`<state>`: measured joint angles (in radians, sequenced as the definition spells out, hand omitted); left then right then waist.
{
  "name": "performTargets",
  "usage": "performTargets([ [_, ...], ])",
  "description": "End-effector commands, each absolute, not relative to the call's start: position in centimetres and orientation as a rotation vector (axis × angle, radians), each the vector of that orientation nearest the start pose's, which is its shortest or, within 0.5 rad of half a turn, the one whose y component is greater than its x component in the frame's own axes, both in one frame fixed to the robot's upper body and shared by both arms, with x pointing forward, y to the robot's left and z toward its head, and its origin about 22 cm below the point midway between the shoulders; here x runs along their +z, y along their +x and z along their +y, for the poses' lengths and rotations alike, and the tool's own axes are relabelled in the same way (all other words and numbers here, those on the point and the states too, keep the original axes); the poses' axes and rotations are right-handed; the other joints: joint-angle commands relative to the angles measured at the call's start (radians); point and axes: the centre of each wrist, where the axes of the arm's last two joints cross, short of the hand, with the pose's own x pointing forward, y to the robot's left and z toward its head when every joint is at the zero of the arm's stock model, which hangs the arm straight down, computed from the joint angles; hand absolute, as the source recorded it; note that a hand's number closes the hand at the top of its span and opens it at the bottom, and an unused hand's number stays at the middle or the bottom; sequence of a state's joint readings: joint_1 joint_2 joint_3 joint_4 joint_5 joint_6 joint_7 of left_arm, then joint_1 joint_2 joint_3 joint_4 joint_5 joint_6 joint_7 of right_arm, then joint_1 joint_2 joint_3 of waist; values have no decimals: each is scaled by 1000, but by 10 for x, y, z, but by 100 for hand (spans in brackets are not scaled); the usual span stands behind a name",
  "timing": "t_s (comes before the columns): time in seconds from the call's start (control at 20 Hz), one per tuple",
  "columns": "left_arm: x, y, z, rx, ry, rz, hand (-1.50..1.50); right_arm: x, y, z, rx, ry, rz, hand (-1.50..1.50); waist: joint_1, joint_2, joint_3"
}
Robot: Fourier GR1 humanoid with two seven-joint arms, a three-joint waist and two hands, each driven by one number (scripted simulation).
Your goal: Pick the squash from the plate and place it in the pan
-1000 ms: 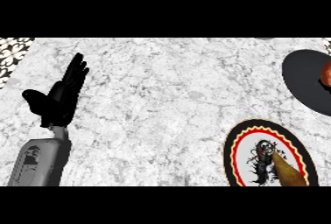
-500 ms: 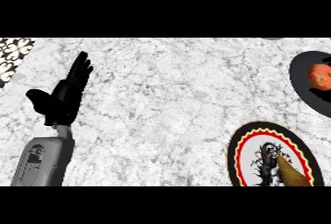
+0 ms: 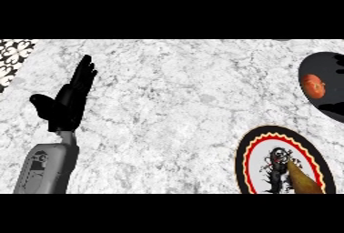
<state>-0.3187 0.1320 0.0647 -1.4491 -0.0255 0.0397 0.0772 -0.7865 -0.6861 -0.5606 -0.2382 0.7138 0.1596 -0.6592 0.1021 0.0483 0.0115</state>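
Observation:
The round orange-red squash (image 3: 313, 86) lies inside the black pan (image 3: 329, 63), which is cut off by the right edge of the head view. Below it, at the lower right, sits the plate (image 3: 250, 157), with a black rim, red and yellow rings and a dark figure on its white centre. A brown tapered object (image 3: 302, 181) lies on the plate and runs to the lower edge. My left hand (image 3: 67, 107) stands at the left, open, fingers straight and pointing up, touching nothing. Black fingers of my right hand show at the right edge, over the pan.
The counter (image 3: 181, 104) is grey-white marble. A black-and-white patterned patch (image 3: 12, 57) fills the top left corner.
The squash has shifted a little to the left and down inside the pan. The left hand, pan and plate stay where they were.

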Motion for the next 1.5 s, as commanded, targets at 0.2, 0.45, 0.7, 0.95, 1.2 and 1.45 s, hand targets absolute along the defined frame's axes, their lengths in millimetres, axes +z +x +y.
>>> performTargets([
  [0.2,60,313,256,-87,160,-1665,0,83,338,-502,242,-488,-1758,-150,-29,-10,-1],
  [0.45,49,303,263,-80,154,-1639,0,81,301,-538,186,-268,-1750,-150,-47,-20,-2],
  [0.7,50,298,264,-67,166,-1634,0,88,259,-573,171,-163,-1795,-150,-79,-35,-2],
  [0.95,51,301,273,-48,187,-1630,0,103,238,-592,169,-153,-1815,-150,-96,-34,-1],
  [1.2,52,298,269,-44,183,-1631,0,99,218,-601,197,-142,-1768,-150,-100,-40,-1],
  [1.45,55,297,275,-49,219,-1628,0,104,212,-605,248,-182,-1749,-150,-94,-43,-3],
])
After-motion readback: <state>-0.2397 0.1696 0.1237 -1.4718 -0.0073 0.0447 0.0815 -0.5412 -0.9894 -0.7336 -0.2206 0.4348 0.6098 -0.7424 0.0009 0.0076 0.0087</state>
